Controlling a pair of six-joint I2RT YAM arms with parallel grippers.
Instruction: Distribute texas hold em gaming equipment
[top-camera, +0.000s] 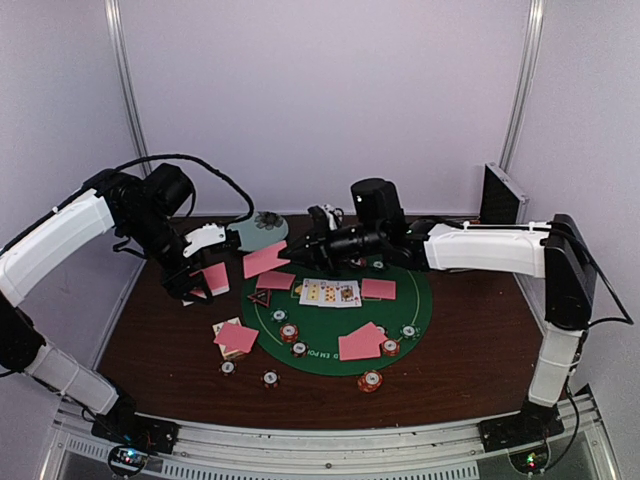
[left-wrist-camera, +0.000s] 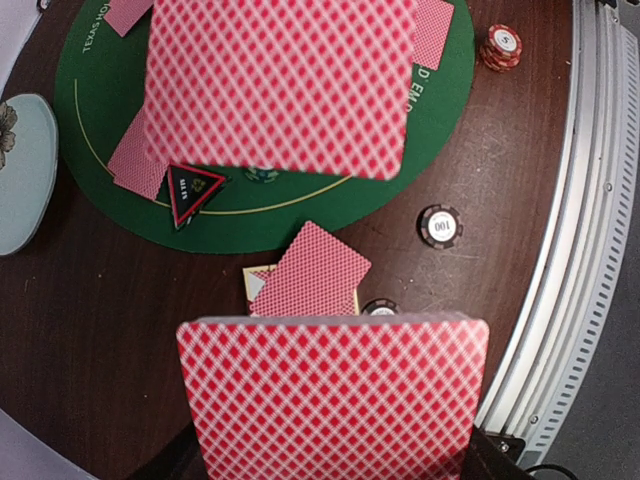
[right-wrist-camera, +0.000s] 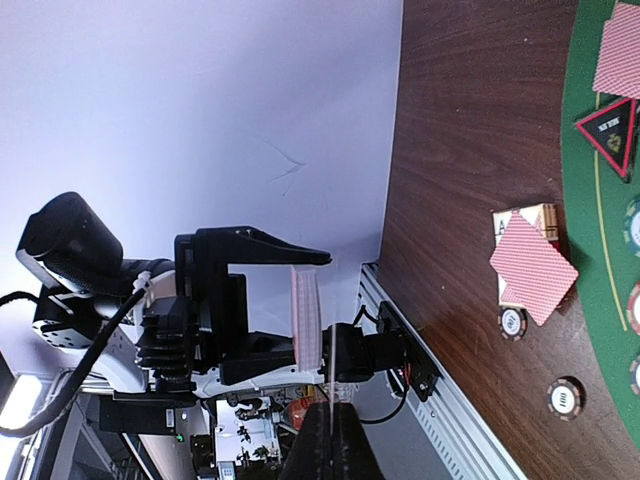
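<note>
My left gripper (top-camera: 205, 280) is shut on a deck of pink-backed playing cards (left-wrist-camera: 335, 395), held above the wooden table left of the green mat (top-camera: 420, 310). My right gripper (right-wrist-camera: 329, 425) is shut on a single pink-backed card (top-camera: 265, 259), which hangs just right of the deck and shows edge-on in the right wrist view. On the mat lie a row of face-up cards (top-camera: 330, 292), face-down cards (top-camera: 360, 343), striped chips (top-camera: 289, 333) and the red-black triangle marker (left-wrist-camera: 193, 190). More chips (top-camera: 370, 381) sit on the wood in front of the mat.
A pale blue-green plate (top-camera: 262, 228) lies behind the left gripper. The metal case (top-camera: 500, 195) stands at the back right. A small pile of cards (top-camera: 236, 338) lies on the wood left of the mat. The metal rail (left-wrist-camera: 590, 250) runs along the near table edge.
</note>
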